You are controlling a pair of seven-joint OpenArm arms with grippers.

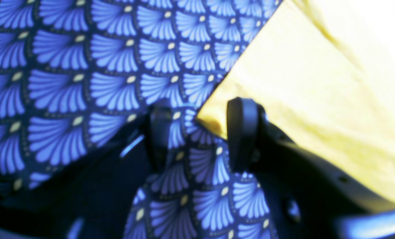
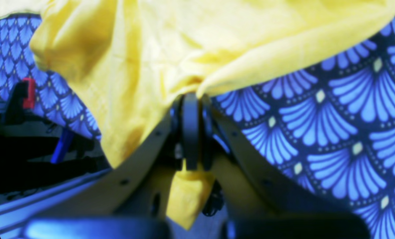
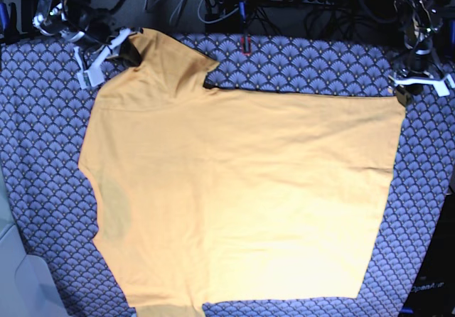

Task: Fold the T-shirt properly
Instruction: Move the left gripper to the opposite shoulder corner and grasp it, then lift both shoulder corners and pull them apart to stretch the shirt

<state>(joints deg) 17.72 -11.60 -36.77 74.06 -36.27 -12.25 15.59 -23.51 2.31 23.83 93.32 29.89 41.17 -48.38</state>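
Right wrist view: right end effector (image 2: 191, 99) clamped on T-shirt (image 2: 190, 43) sleeve; left end effector (image 1: 200, 132) apart beside hem corner. Risk: missing that corner, skewing fold.

Left gripper (image 1: 200, 132) low over surface, jaws spread apart, nothing clamped between; right-hand finger (image 1: 242, 132) just touching corner of T-shirt (image 1: 316, 83). Right gripper (image 2: 191, 129) pinched tight on bunched yellow fabric, fold poking out below fingers. In base view, left arm (image 3: 419, 54) at far right corner, right arm (image 3: 78, 18) at far left corner.
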